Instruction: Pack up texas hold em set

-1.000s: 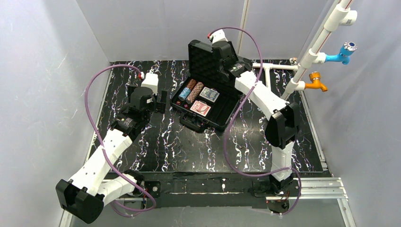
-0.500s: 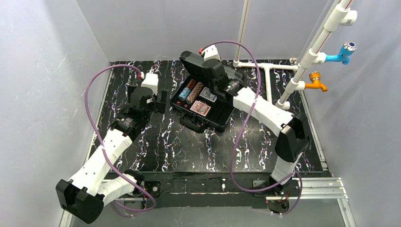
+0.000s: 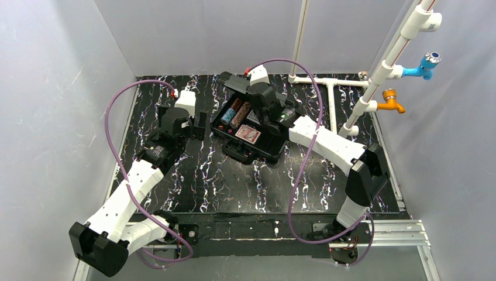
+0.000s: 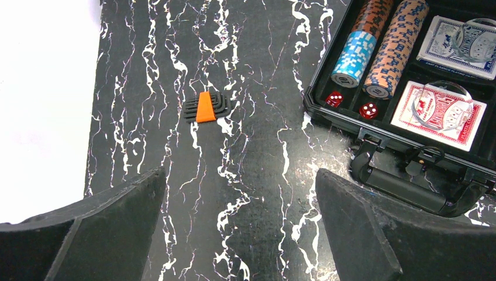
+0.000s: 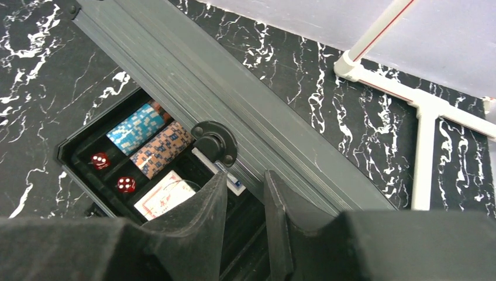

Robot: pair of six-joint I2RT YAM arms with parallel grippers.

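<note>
The black case (image 3: 257, 153) of the texas hold em set lies open on the marbled table, handle (image 4: 409, 184) toward me. Inside lie blue (image 4: 350, 55) and brown (image 4: 389, 52) chip stacks, two red dice (image 4: 334, 99), a red deck (image 4: 438, 114) and a blue deck (image 4: 459, 38). The ribbed lid (image 5: 245, 88) leans low over the tray, its latch (image 5: 214, 142) just ahead of my right gripper (image 5: 245, 178), whose narrow jaws straddle the lid's front rim. My left gripper (image 4: 241, 193) hovers open over bare table left of the case.
An orange-tagged set of hex keys (image 4: 205, 107) lies on the table left of the case. The white pipe frame (image 3: 330, 96) stands at the back right with a blue tap (image 3: 427, 63) and an orange tap (image 3: 391, 100). Grey walls close in on both sides.
My right arm has swung forward and down, bringing the lid from upright to a low tilt over the tray. Its jaws have narrowed. The left arm has stayed still.
</note>
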